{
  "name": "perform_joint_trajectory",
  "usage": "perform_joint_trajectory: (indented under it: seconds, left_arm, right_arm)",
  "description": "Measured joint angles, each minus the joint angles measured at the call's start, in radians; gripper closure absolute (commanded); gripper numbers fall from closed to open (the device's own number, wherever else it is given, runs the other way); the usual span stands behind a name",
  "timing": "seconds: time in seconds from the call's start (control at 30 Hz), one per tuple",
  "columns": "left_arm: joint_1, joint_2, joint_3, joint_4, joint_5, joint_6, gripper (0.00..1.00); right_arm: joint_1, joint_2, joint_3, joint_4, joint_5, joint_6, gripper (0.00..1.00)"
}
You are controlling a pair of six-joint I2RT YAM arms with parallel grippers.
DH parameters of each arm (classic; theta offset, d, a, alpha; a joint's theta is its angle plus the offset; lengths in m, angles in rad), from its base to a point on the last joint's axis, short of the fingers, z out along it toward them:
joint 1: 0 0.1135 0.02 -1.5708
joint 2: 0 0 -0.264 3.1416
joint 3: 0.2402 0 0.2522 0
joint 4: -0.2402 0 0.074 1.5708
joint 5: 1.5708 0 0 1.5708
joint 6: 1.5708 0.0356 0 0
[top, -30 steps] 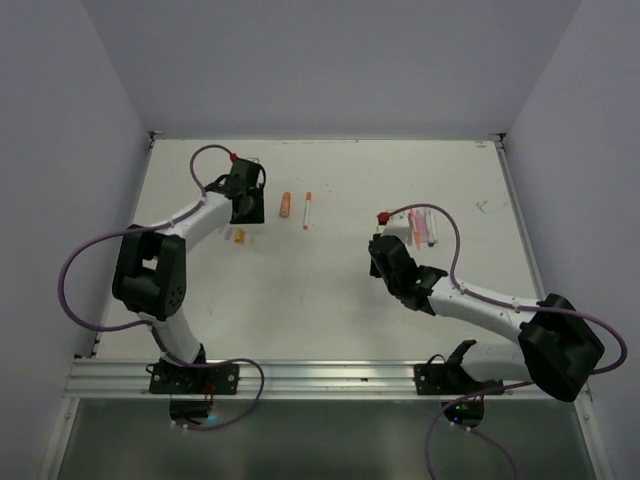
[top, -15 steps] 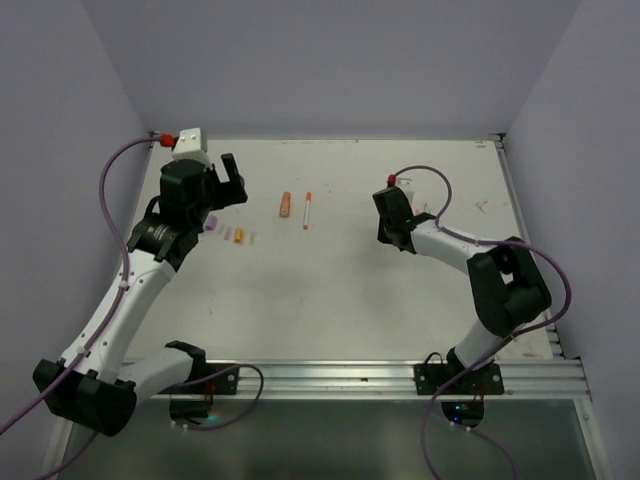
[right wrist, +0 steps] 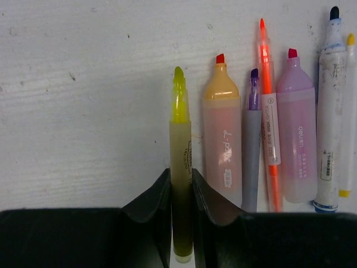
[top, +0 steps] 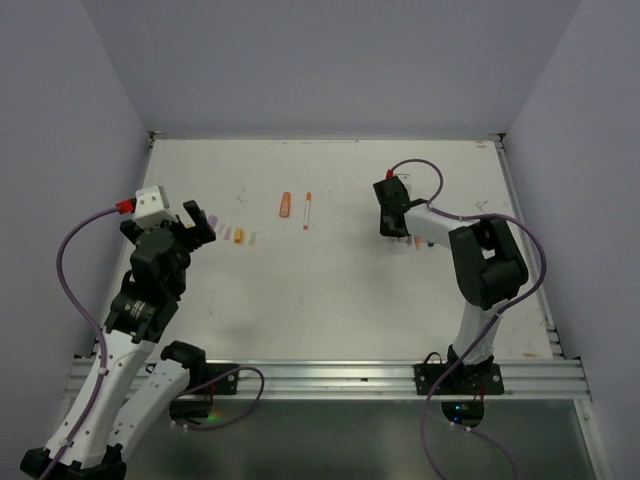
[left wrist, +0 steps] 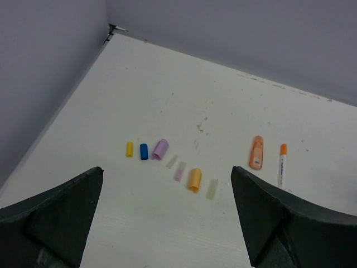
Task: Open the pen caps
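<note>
Several loose pen caps lie in a row in the left wrist view: yellow [left wrist: 129, 149], blue [left wrist: 144, 152], lilac [left wrist: 160, 149], orange [left wrist: 194, 180] and pale ones. My left gripper [left wrist: 167, 223] hangs open above and nearer than them, holding nothing. An orange highlighter [left wrist: 256, 152] and a slim orange-capped pen [left wrist: 282, 164] lie further right, caps on. My right gripper [right wrist: 181, 190] is shut on an uncapped yellow pen [right wrist: 180, 162], which lies on the table beside several uncapped pens [right wrist: 222, 145]. From above, the right gripper [top: 395, 228] is at that row's left end.
The caps [top: 238, 235] lie left of centre, the two capped pens [top: 286, 205] behind them. The white table [top: 330, 290] is walled at the back and on both sides. My left arm [top: 150, 290] stands raised over the near left.
My left gripper opened wide and drew back from the caps toward the near left. My right arm swung back and right, bringing the yellow pen down beside the row of pens.
</note>
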Motion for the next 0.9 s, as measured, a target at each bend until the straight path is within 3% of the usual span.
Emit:
perform_joint_trajectory:
  seconds: [0.13,0.57,0.73,0.9]
  left_arm:
    - [0.000,-0.047,-0.082,0.039,-0.053,0.018,0.00]
    - [0.000,0.001,-0.094,0.080,-0.063,0.039,0.00]
    - [0.000,0.013,-0.095,0.080,-0.053,0.039,0.00]
    - [0.000,0.031,-0.095,0.080,-0.040,0.040,0.00]
  right_arm:
    - [0.000,0.004,0.007,0.000,0.002,-0.010,0.69]
    - [0.006,-0.061,0.006,-0.016,-0.005,-0.015,0.59]
    - [0.034,-0.179,0.007,-0.010,-0.025,-0.014,0.43]
    - [0.096,-0.216,0.040,0.007,-0.056,-0.011,0.36]
